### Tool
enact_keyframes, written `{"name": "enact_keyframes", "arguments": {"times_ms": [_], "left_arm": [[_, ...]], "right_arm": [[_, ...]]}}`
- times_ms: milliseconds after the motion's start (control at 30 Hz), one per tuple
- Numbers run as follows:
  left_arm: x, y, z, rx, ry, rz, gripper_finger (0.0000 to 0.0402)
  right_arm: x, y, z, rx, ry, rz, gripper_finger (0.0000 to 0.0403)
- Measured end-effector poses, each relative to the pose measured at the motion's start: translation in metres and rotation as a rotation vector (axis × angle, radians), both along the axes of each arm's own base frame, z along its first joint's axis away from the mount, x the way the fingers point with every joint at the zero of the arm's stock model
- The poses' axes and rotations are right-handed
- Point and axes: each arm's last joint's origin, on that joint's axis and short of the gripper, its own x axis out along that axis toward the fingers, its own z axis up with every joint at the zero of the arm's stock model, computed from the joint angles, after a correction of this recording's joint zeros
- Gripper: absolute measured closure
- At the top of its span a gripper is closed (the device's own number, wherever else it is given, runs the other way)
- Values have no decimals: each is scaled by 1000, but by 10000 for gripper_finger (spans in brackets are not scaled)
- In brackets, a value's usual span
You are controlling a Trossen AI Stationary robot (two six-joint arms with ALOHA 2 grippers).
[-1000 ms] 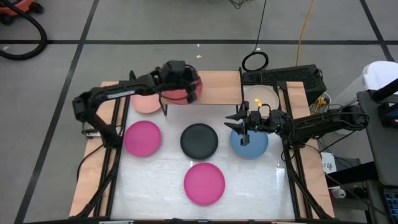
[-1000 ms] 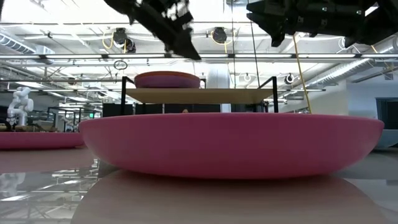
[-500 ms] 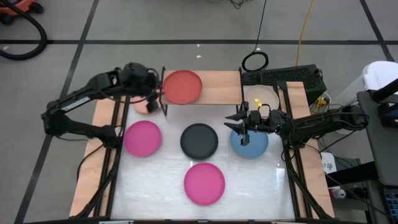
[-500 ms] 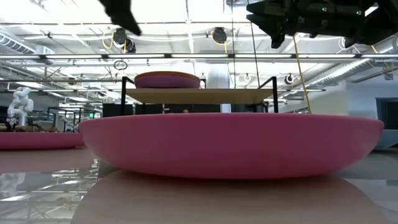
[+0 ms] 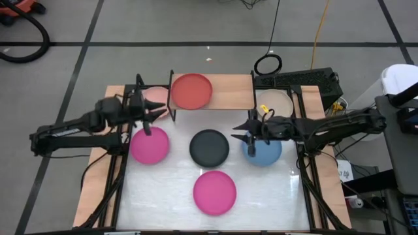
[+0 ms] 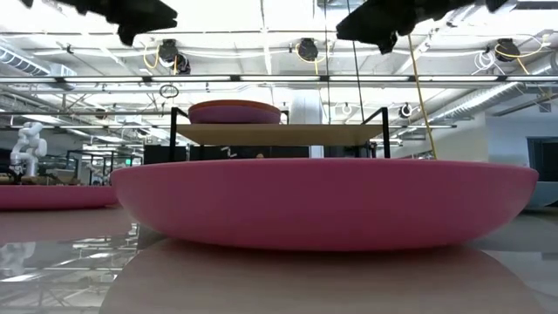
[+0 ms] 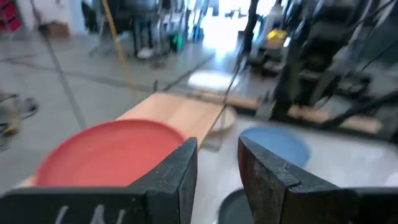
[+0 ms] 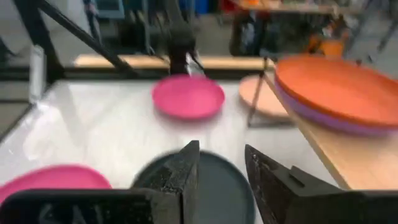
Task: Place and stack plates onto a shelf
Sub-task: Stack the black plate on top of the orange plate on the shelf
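Observation:
The shelf (image 5: 228, 91) stands at the table's far edge. On its left half lies the red plate (image 5: 191, 91), resting on the purple plate (image 8: 323, 118). On the tabletop lie the light pink plate (image 5: 157, 104), the beige plate (image 5: 277, 101), the magenta plate (image 5: 149, 145), the black plate (image 5: 209, 147), the blue plate (image 5: 264, 151) and the hot pink plate (image 5: 214, 192). My left gripper (image 5: 151, 116) hovers open between the light pink and magenta plates. My right gripper (image 5: 247, 135) hovers open above the blue plate's left rim.
The shelf's right half (image 5: 235, 94) is bare wood. A black stand and cables (image 5: 297, 79) sit past the table's far right corner. Black frame rails (image 5: 304, 176) run along the table's left and right sides. White tabletop (image 5: 261, 189) shows beside the hot pink plate.
My left gripper has drawn back from over the red plate on the shelf, moving toward the table's left and then toward its near edge, and now hangs above the light pink and magenta plates. The red plate stays on the shelf. My right gripper has shifted slightly toward the table's left.

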Motion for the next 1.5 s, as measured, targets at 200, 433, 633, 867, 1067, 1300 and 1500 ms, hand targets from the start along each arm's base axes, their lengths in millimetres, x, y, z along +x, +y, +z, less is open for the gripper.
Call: {"name": "enact_keyframes", "arguments": {"times_ms": [200,433,633,867,1067,1300,1500], "left_arm": [[3,-14,-48,-6,-191,-106,282],[1,-18,-70,37,-322,-124,282],[2,-18,-70,39,-313,-123,282],[2,-18,-74,49,-277,-122,282],[3,-18,-75,49,-266,-122,282],[3,-18,-76,45,-251,-122,282],[3,-18,-77,45,-246,-122,282]], "right_arm": [[-1,11,2,117,185,89,289],[16,21,-36,99,397,97,289],[36,21,-71,-41,528,95,289],[53,24,-97,-193,574,178,289],[58,28,-114,-336,632,290,289],[60,38,-128,-459,675,407,289],[70,40,-143,-502,652,433,289]]}}
